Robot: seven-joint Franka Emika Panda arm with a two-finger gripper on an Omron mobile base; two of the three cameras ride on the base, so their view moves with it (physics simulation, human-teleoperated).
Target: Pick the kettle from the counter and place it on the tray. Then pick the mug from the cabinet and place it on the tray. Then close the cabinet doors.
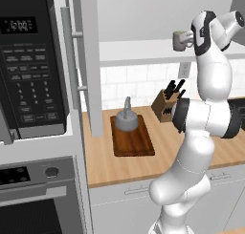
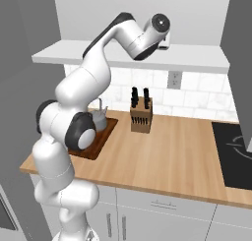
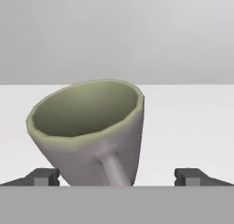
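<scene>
The kettle (image 1: pixel 127 117) already sits on the tray (image 1: pixel 135 144), which lies near the left end of the desk (image 1: pixel 167 152), so the step in hand looks like the second one: fetching the mug (image 1: pixel 181 40) from the cabinet shelf (image 1: pixel 139 51). The mug stands on that shelf with the arm raised to it, and in the hand view the fingers (image 3: pixel 44 176) are spread wide, one tip on each side of the mug's base, the loop handle facing the camera, nothing gripped yet. The next move probably calls for closing squarely on the body, clear of the handle, then lifting out past the shelf edge. The left base view shows the open cabinet door (image 1: pixel 88 61) and microwave (image 1: pixel 28 61); the right base view shows instead the knife block (image 2: pixel 141 113) and the cooktop (image 2: pixel 235 154) at the desk's right end.
</scene>
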